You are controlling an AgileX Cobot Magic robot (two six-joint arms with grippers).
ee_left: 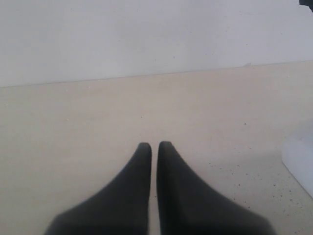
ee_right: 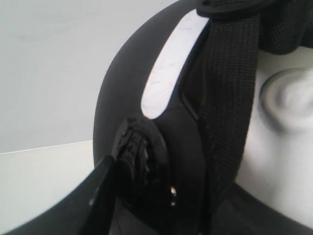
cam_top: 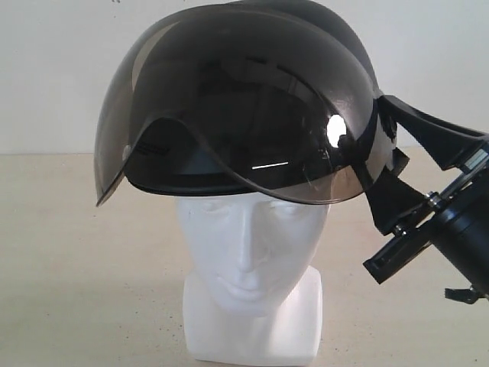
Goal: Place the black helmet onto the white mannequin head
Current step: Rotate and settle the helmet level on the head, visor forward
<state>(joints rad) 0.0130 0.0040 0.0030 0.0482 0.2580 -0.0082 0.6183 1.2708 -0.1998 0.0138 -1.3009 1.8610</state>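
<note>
Your right end effector (cam_top: 384,138) is clamped on the side rim of the matte black rounded open-face helmet (cam_top: 252,46), close by the black woven chin strap (ee_right: 230,98). In the right wrist view you can see one of its dark fingers (ee_right: 100,200) lying against the outside of the shell, with the moulded ear (ee_right: 288,98) just beside the strap.

The helmet sits over the glossy white bald mannequin head (cam_top: 248,252). The crown is inside the shell. The smoky tinted bubble visor (cam_top: 229,115) juts forward over the brow, and the eyes, nose and mouth show below its edge. You cannot tell whether the lining rests on the head.

The head stands upright on its blocky base on the pale beige tabletop (cam_top: 76,267).

Your left end effector (ee_left: 155,147) is empty. Its two dark fingers are drawn together with only a slit between them, above bare tabletop.
</note>
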